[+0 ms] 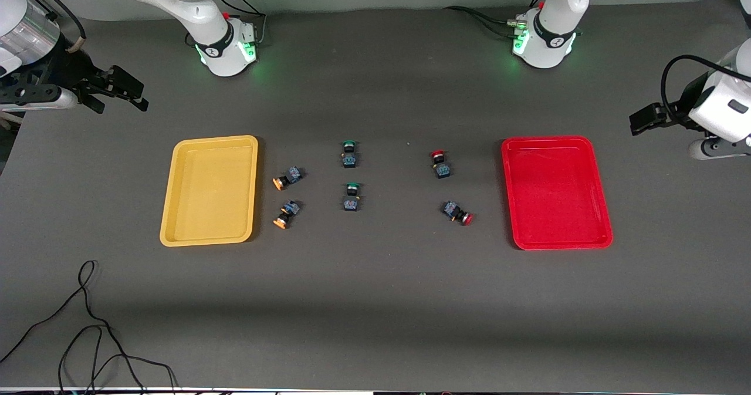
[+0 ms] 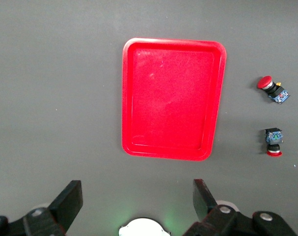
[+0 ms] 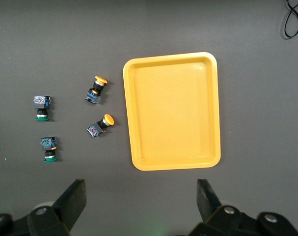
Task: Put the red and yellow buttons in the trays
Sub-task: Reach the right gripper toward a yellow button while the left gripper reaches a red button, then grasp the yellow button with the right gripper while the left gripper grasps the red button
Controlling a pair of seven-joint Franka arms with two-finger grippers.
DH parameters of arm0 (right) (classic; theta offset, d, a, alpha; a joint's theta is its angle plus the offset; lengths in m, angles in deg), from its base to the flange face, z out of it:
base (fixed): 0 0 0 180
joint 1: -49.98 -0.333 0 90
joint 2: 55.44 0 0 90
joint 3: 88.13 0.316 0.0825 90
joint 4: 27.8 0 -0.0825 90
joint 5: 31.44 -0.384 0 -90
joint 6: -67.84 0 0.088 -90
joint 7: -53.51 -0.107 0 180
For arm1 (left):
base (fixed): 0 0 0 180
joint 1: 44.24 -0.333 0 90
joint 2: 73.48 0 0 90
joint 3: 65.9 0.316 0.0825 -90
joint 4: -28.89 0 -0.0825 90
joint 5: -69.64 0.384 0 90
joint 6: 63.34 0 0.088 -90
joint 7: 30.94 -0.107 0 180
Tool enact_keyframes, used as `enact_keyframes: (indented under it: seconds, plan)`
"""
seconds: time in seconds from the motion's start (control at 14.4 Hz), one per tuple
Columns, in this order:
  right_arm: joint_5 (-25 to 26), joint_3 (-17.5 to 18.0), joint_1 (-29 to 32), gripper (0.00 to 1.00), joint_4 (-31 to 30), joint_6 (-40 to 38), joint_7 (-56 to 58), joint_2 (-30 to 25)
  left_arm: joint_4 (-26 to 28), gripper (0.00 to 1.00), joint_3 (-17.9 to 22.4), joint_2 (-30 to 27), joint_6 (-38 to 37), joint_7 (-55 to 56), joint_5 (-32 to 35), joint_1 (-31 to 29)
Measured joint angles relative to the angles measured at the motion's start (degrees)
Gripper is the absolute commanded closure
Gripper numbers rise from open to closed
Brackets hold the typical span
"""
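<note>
A dark grey table (image 1: 375, 301) spreads beneath two white Franka arms, with a loose black cable (image 1: 88, 330) curled at its near edge toward the right arm's end. The yellow tray (image 1: 170, 230) serves as the anchor of the scene: it lies empty toward the right arm's end, and the red tray (image 1: 604, 239), also empty, lies well apart from it toward the left arm's end. Just beside the yellow tray, between it and the red tray, lie two yellow buttons, one (image 1: 287, 177) farther from the front camera, one (image 1: 286, 213) nearer, both tipped on their sides with caps angled toward the yellow tray. Farther from the yellow tray, mid-table, sit two green buttons (image 1: 349, 153) (image 1: 351, 196). The two red buttons (image 1: 439, 164) (image 1: 457, 212) lie beside the red tray, well apart from the yellow one.

The right gripper (image 3: 141, 199) hangs above the table at the yellow tray's farther edge, fingers spread wide and holding nothing. The left gripper (image 2: 138, 196) hangs likewise by the red tray, jaws wide apart and empty. Neither arm has yet touched a button.

The buttons look small, light and rigid, likely to skid or roll on their round caps; the squared black-and-blue body seems the surer place to pinch, across its flat sides
</note>
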Motion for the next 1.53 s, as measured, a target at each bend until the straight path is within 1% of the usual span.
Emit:
enact_keyframes:
  seconds: [0.21,0.42,0.56,0.7,0.84,0.91,1.04,1.18,1.32,1.53]
  plan:
    - [0.0,0.0,0.0,0.00,0.8,-0.4,0.0,0.6,-1.1,0.00,-0.2,-0.1,-2.5,0.0,0.0,0.1]
    - [0.0,0.0,-0.1,0.00,1.0,-0.7,0.0,1.4,-1.7,0.00,-0.9,-0.1,-3.6,0.0,-0.2,0.2]
    - [0.0,0.2,-0.2,0.00,0.9,-0.8,-0.6,2.2,-1.3,0.00,-2.8,0.6,-4.0,0.1,-0.3,0.5]
    - [0.0,0.6,-0.8,0.00,0.4,-0.5,-1.8,3.1,0.0,0.00,-5.4,1.8,-3.0,3.6,-0.5,1.7]
    - [0.0,0.8,-2.3,0.00,-1.8,2.3,-3.8,3.9,3.8,0.00,-7.2,3.3,1.8,9.4,-1.2,4.8]
    - [0.0,0.9,-3.4,0.00,-3.7,5.0,-5.4,4.2,6.3,0.00,-7.7,3.9,4.8,11.4,-1.7,6.5]
    - [0.0,1.1,-6.1,0.00,-8.4,11.3,-9.7,5.0,10.9,0.00,-8.0,5.2,10.8,14.7,-2.4,9.5]
    - [0.0,1.2,-9.4,0.00,-12.9,18.6,-15.6,6.9,14.3,0.02,-8.1,7.8,16.4,17.0,-3.2,11.8]
    - [0.0,1.3,-12.1,0.00,-15.3,24.1,-22.1,10.3,17.0,0.02,-8.2,11.6,22.9,21.0,-4.7,13.9]
    - [0.0,1.4,-14.3,0.00,-16.2,30.9,-29.9,16.9,20.3,0.02,-8.8,17.7,34.2,28.4,-6.9,17.9]
